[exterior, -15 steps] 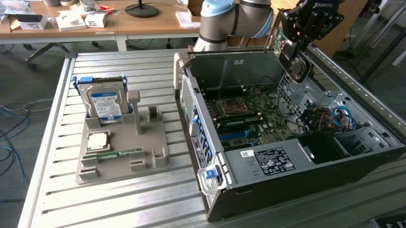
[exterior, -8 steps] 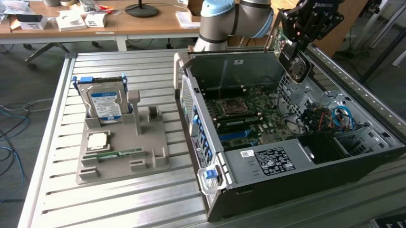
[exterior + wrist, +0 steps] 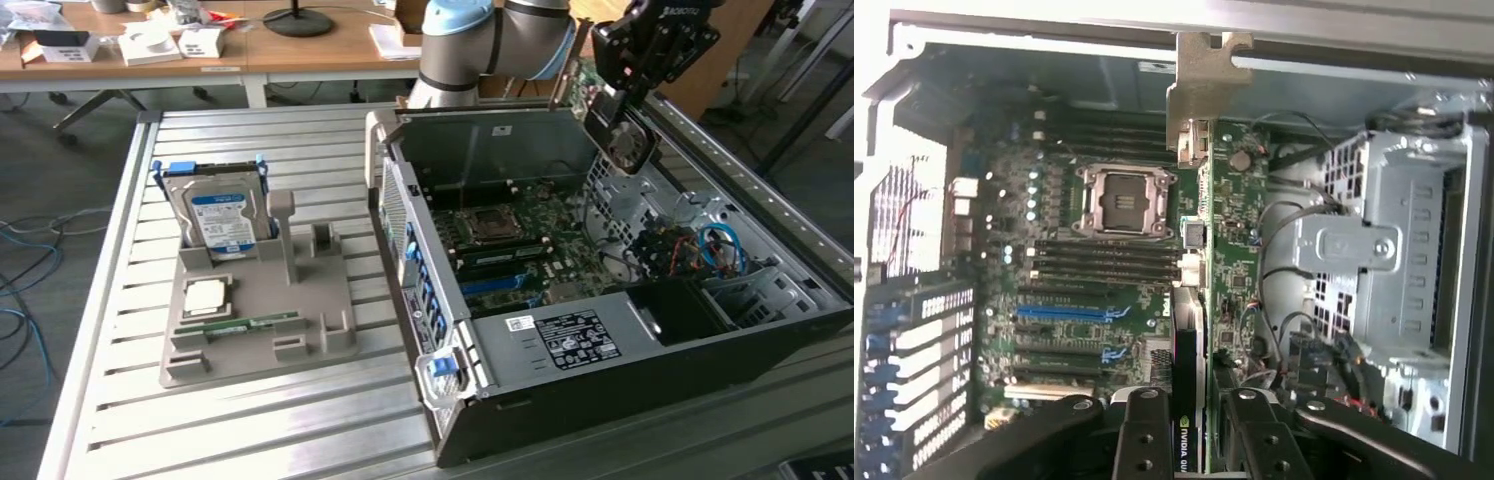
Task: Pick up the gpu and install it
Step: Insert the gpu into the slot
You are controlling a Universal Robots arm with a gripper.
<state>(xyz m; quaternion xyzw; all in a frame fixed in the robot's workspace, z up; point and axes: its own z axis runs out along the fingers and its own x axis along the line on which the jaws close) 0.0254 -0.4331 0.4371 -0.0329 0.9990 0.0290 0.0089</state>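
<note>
— What sort of place are we in?

— We take it for a robotics lab. We see a robot arm (image 3: 481, 45) standing at the far edge of a bench (image 3: 267, 420) built of slatted aluminium profile, and on it an open computer case (image 3: 534, 380) with its motherboard (image 3: 1094, 280) bare.

— What else do we go by?

— Beside the case we find a grey moulded fixture (image 3: 307, 340) that keeps a hard drive (image 3: 220, 215) and smaller parts each in its own recess. The gripper (image 3: 1194, 405) holds the gpu (image 3: 1234, 230) at the open case.

— And around the bench?

— Behind it we see wooden desks (image 3: 307, 55) strewn with small white boxes (image 3: 147, 45) and a lamp base (image 3: 296, 20), and loose cables (image 3: 20, 250) on the floor at the exterior view's left.
</note>
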